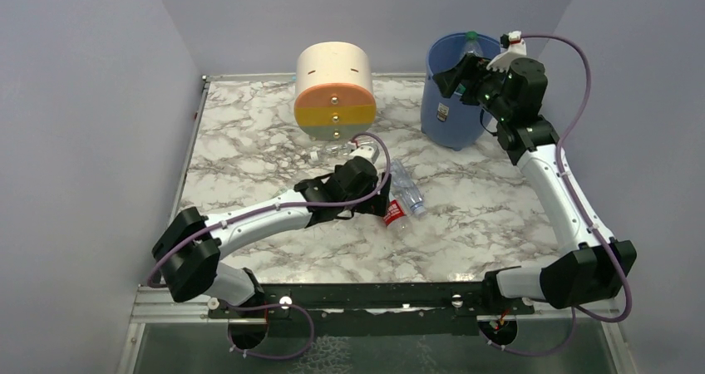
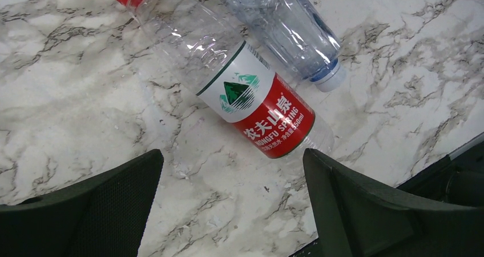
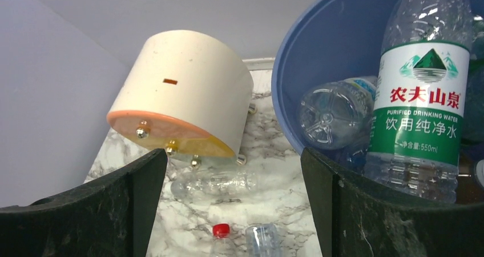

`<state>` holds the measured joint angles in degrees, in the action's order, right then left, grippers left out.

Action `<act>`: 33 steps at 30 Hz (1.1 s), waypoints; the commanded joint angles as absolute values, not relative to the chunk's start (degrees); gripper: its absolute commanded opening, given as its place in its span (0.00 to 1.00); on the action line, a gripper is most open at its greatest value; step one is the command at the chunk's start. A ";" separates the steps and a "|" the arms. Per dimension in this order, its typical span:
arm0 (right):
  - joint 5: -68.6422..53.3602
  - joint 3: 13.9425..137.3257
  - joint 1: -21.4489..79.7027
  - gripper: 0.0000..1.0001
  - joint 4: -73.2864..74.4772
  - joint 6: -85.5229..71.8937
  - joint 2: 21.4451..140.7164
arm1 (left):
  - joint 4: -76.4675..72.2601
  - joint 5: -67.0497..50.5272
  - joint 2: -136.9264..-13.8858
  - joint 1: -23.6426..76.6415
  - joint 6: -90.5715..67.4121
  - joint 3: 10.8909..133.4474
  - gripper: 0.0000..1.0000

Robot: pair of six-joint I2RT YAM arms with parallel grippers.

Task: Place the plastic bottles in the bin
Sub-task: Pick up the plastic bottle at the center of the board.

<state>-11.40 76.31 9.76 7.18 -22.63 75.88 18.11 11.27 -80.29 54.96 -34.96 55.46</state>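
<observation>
Task partly done. Bin (image 1: pixel 432 129) holds several bottles, green-label bottle (image 3: pixel 421 114) upright inside. Right gripper (image 3: pixel 231 159) at bin rim, jaws apart, empty. Left gripper (image 2: pixel 233 157) wide apart, empty, above red-label bottle (image 2: pixel 251 105) and blue-cap bottle (image 2: pixel 291 28) on table. Third bottle (image 1: pixel 334 151) lies by drawer unit (image 1: pixel 335 91). Three visible to bin.

The left arm (image 1: pixel 258 216) lies low from its base at seven o'clock toward the centre, wrist tipped downward. The left gripper (image 2: pixel 232 157) has its jaws spread wide, gripping nothing. The right arm (image 1: pixel 559 187) arches from five o'clock to one o'clock, and the right gripper (image 3: pixel 234 157) is held high, jaws apart and empty.
</observation>
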 commanded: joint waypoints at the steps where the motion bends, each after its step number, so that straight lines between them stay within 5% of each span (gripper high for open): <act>1: -13.73 74.68 10.02 0.89 8.28 -22.45 73.81 | 12.11 6.85 -83.13 54.49 -36.92 56.44 0.99; 33: -15.97 68.52 10.18 0.89 7.29 -22.54 73.53 | 3.70 3.77 -93.87 54.40 -42.33 53.24 0.99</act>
